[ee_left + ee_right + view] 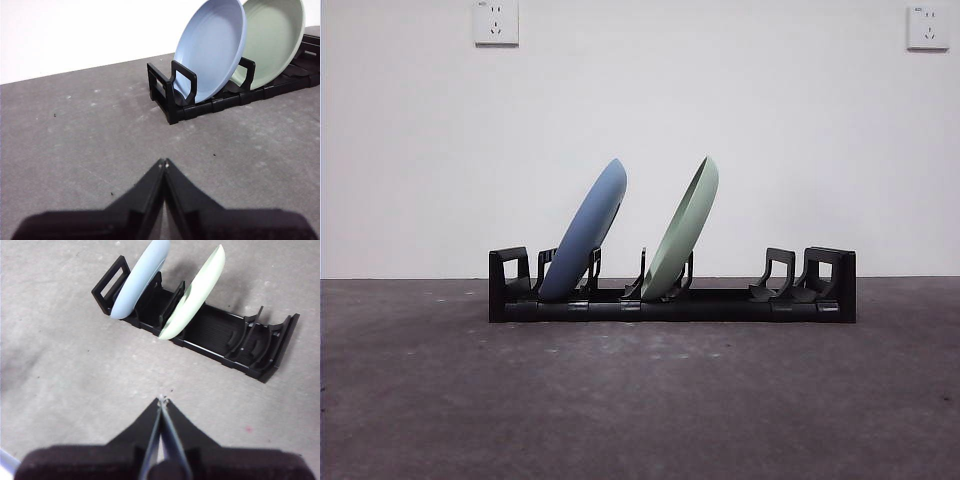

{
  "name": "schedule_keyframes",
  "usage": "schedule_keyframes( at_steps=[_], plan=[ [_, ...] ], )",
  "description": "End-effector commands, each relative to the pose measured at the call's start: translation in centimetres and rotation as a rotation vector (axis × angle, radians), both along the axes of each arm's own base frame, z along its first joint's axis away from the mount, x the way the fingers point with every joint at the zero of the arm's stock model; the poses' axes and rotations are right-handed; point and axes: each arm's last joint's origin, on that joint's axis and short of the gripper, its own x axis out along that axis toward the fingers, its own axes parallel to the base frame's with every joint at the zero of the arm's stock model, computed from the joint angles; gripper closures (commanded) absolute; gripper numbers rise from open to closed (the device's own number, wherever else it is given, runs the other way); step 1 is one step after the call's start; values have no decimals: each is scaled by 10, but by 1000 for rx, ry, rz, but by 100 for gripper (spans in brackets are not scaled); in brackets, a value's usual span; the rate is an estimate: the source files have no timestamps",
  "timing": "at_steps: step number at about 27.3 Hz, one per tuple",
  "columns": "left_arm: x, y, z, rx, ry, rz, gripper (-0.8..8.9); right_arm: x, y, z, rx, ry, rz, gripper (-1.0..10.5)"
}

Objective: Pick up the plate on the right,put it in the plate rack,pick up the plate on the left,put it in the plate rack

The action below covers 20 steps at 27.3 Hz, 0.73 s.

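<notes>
The black plate rack (720,303) lies across the middle of the table, also seen in the left wrist view as the rack (172,100) and from above as the rack (215,340). A blue plate (585,232) (212,50) (140,277) leans in its left slots. A pale green plate (683,230) (272,42) (195,292) leans in the middle slots. My left gripper (163,162) is shut and empty, well back from the rack's left end. My right gripper (161,400) is shut and empty, above the table in front of the rack. Neither arm shows in the front view.
The rack's right-hand slots (780,280) hold nothing. A white wall (770,130) with two sockets stands close behind the rack. The grey table (640,400) stretches bare in front of the rack.
</notes>
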Motion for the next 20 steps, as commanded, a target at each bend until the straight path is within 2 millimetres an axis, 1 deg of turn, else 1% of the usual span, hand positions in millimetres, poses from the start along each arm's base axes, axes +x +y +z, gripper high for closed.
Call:
schedule_keyframes(
  at_steps=[1, 4, 6, 8, 11, 13, 14, 17, 20],
  plan=[
    [1, 0, -3, -6, 6, 4, 817, 5, -1, 2, -55, -88, -53, 946],
    [1, 0, -3, -6, 7, 4, 817, -1, -16, 12, -102, -176, -198, 946],
    [1, 0, -3, -6, 7, 4, 817, -14, -26, 21, -91, -233, -215, 946],
    [1, 0, -3, -6, 7, 4, 817, -33, -40, 32, -64, -297, -264, 946],
    [1, 0, -3, -6, 8, 4, 817, -66, -67, 48, -36, -430, -391, 946],
    [1, 0, -3, -6, 9, 4, 817, -89, -79, 53, -20, -520, -471, 946],
    [1, 0, -3, -6, 9, 4, 817, -97, -83, 51, -13, -567, -501, 946],
    [1, 0, -3, -6, 9, 4, 817, -112, -88, 41, -7, -672, -543, 946],
    [1, 0, -3, -6, 11, 4, 817, -118, -90, 17, -5, -743, -559, 946]
  ],
)
